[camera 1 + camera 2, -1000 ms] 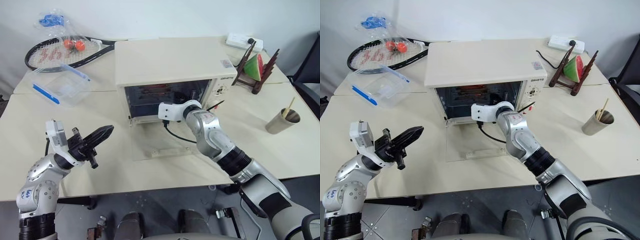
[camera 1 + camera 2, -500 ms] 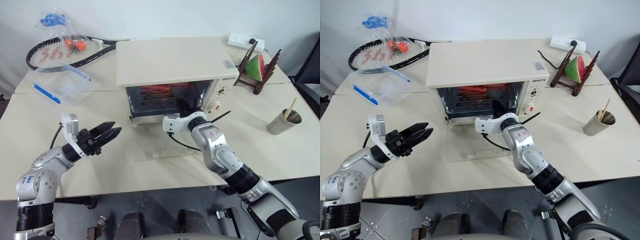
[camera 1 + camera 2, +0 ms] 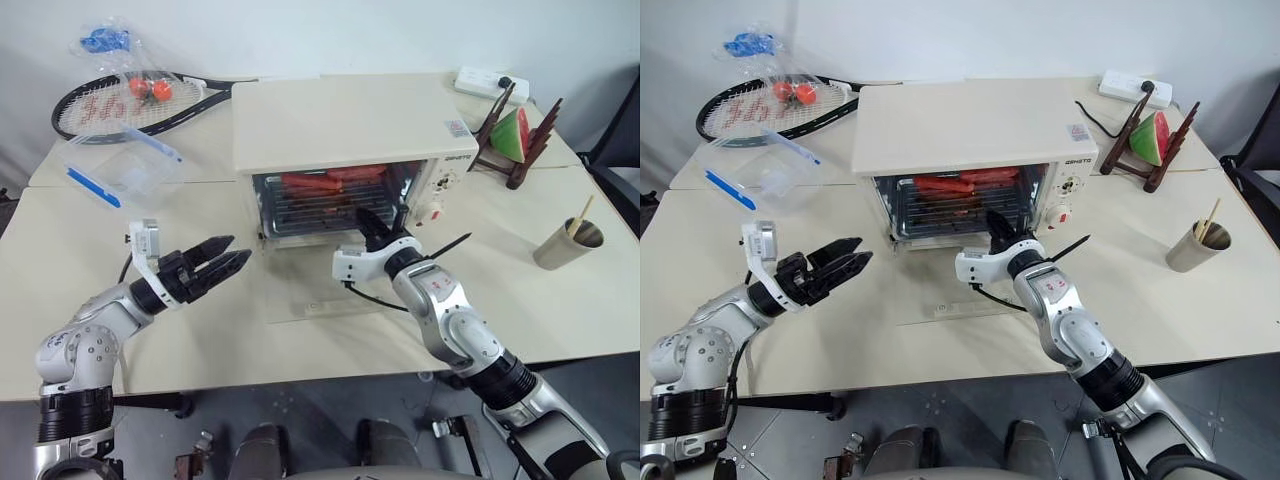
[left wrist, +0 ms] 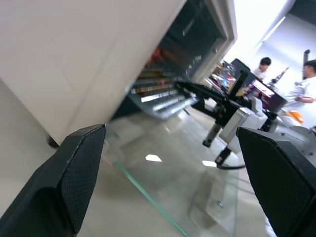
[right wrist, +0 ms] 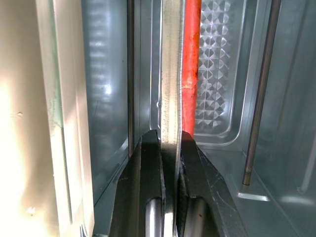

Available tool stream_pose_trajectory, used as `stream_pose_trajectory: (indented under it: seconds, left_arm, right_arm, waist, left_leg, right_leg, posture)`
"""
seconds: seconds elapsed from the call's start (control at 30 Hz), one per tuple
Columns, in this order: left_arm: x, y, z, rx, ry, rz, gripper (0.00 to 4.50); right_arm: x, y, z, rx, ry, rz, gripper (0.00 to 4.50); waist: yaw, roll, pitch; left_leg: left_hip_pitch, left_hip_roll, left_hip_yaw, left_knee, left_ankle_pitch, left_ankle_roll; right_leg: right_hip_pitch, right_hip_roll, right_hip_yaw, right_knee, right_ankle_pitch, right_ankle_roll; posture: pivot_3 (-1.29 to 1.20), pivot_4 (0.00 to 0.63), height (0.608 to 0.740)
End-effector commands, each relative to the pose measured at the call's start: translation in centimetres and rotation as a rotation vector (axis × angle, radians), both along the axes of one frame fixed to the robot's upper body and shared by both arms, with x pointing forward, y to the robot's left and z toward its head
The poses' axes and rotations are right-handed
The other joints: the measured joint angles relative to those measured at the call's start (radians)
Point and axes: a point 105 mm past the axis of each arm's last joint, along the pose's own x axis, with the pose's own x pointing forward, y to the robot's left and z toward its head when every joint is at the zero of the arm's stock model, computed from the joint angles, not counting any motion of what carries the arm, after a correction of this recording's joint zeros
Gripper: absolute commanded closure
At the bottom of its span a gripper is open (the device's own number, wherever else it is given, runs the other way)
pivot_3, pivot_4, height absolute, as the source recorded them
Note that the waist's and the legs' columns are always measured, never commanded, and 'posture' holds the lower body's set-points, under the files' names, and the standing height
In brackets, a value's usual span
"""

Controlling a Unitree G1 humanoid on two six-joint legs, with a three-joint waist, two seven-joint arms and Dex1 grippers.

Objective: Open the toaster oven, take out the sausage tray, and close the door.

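The cream toaster oven [image 3: 345, 125] stands mid-table with its glass door [image 3: 312, 288] folded down flat onto the table. Inside lies the silvery sausage tray [image 5: 169, 74] holding red sausages [image 3: 330, 182]. My right gripper [image 3: 360, 216] reaches into the oven mouth and is shut on the tray's front rim; the right wrist view shows both fingers [image 5: 148, 163] pinching the thin metal edge beside a sausage [image 5: 190, 54]. Left of the door, above the table, my left gripper [image 3: 228, 260] is wide open and empty, pointing at the oven; its pads [image 4: 81, 177] stand far apart.
A clear plastic box with blue trim [image 3: 120, 168], a racket [image 3: 120, 103] and a bag of tomatoes [image 3: 148, 88] lie at the far left. A watermelon slice on a stand [image 3: 510, 132], a power strip [image 3: 487, 79] and a cup with sticks [image 3: 565, 243] are at the right. People [image 4: 306, 81] stand in the background.
My left gripper has opened wide and edged toward the oven. My right gripper, now shut, has drawn back from deep inside the oven to its mouth.
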Motion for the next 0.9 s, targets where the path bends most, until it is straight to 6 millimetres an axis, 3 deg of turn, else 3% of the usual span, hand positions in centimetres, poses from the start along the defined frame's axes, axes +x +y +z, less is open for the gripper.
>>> stream_pose_trajectory:
  seconds: [0.03, 0.4, 0.67, 0.9]
  left_arm:
    - [0.4, 0.0, 0.2, 0.010, 0.034, -0.006, 0.02]
    - [1.2, -0.8, 0.8, -0.051, 0.189, -0.042, 0.02]
    - [1.2, -0.4, 2.5, -0.137, 0.062, -0.014, 0.02]
    - [0.7, -0.2, 2.4, -0.140, 0.067, -0.023, 0.02]
  right_arm:
    - [-0.4, -0.2, 0.4, -0.025, -0.033, 0.008, 4.50]
    - [-2.2, 0.0, 0.5, -0.026, -0.066, 0.021, 4.50]
    - [-3.9, -0.1, 0.5, -0.002, -0.073, 0.054, 4.50]
    - [-5.7, -0.8, 0.6, -0.009, -0.094, 0.088, 4.50]
  waist:
    - [0.000, 0.000, 0.000]
    - [0.001, 0.000, 0.000]
    - [0.000, 0.000, 0.000]
    - [0.001, 0.000, 0.000]
  left_leg:
    - [0.000, 0.000, 0.000, 0.000, 0.000, 0.000]
    - [0.000, 0.000, 0.000, 0.000, 0.000, 0.000]
    - [0.000, 0.000, 0.000, -0.001, 0.000, 0.000]
    - [0.000, 0.000, 0.000, -0.001, 0.000, 0.000]
  right_leg:
    - [0.000, 0.000, 0.000, 0.000, 0.000, 0.000]
    - [0.000, 0.000, 0.000, 0.000, 0.000, 0.000]
    - [0.000, 0.000, 0.000, 0.000, 0.000, 0.000]
    - [0.000, 0.000, 0.000, 0.000, 0.000, 0.000]
  posture:
    - [0.00, 0.150, 0.740]
    - [0.00, 0.150, 0.740]
    - [0.00, 0.150, 0.740]
    - [0.00, 0.150, 0.740]
